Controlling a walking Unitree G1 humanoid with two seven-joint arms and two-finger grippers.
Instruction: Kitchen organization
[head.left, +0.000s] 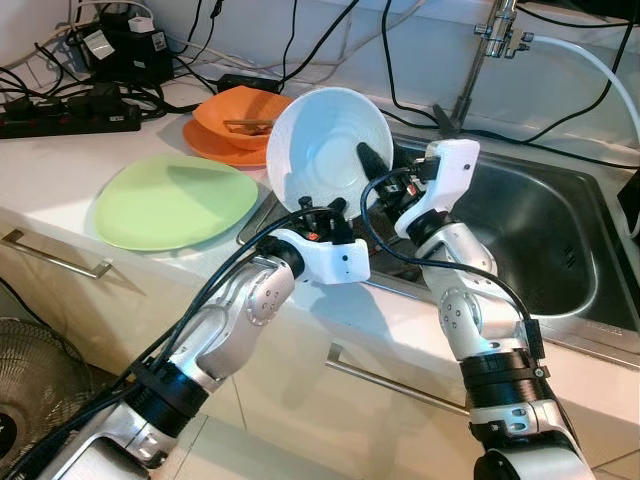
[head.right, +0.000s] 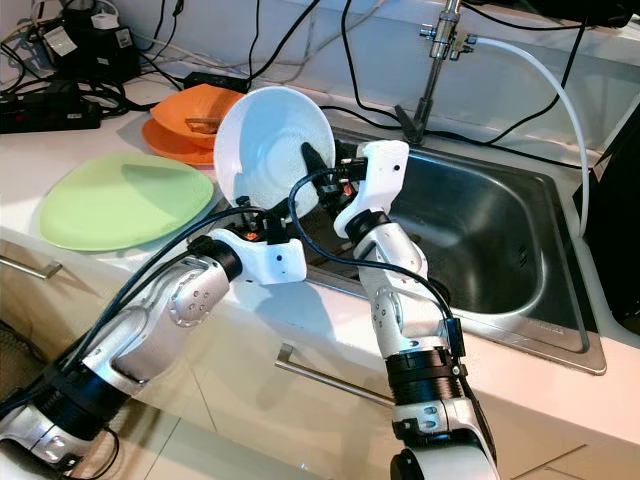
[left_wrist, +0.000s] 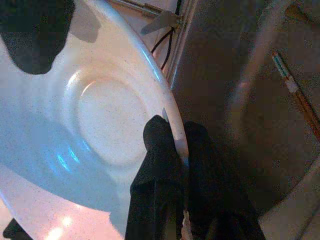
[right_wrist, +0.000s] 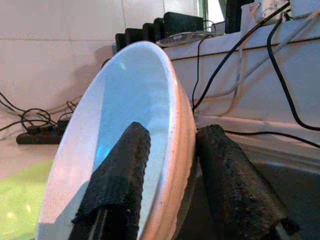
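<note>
The left pincer (head.left: 322, 210) clamps the lower rim of the white bowl (head.left: 325, 150), one finger inside and one outside. The right pincer (head.left: 372, 165) pinches the rim on the sink side the same way. The bowl stands on edge above the worktop (head.left: 60, 170), at the lip of the sink (head.left: 560, 250). It looks rigid, glossy, probably slippery and breakable; the rim suits gripping. Beyond lie a green plate (head.left: 170, 200) and orange dishes (head.left: 235, 120).

Faucet (head.left: 497, 40) top and fan (head.left: 30, 385) cut off by frame edges
</note>
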